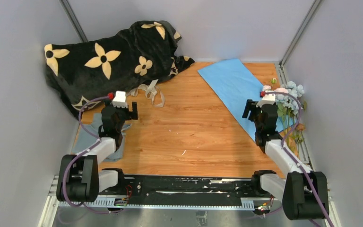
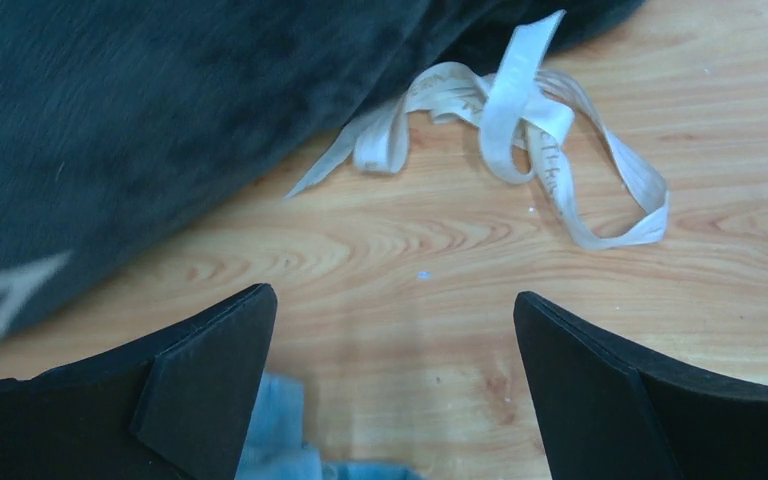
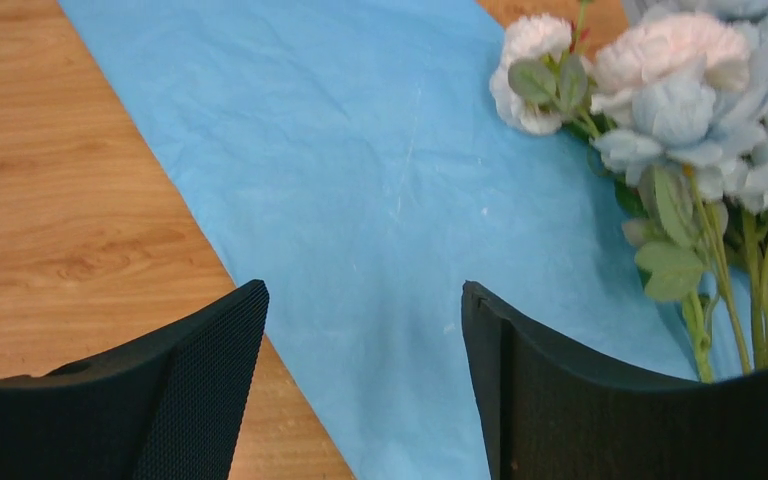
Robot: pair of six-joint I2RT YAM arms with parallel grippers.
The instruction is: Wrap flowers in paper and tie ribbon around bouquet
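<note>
Both your claws are wide and empty. The left gripper point(image 2: 390, 330) hangs over bare wood just near of the ribbon point(image 2: 530, 140), which lies far left against the black blanket point(image 2: 160, 120). The right gripper point(image 3: 365, 320) is over the paper point(image 3: 360, 200), flat at far right, with the flowers point(image 3: 660, 90) on its right edge. The paper looks thin and creasable, so pinch a corner. Take the flowers by the stiffer stems, not the blooms. The ribbon is floppy and likely slick, so grab a raised loop.
</note>
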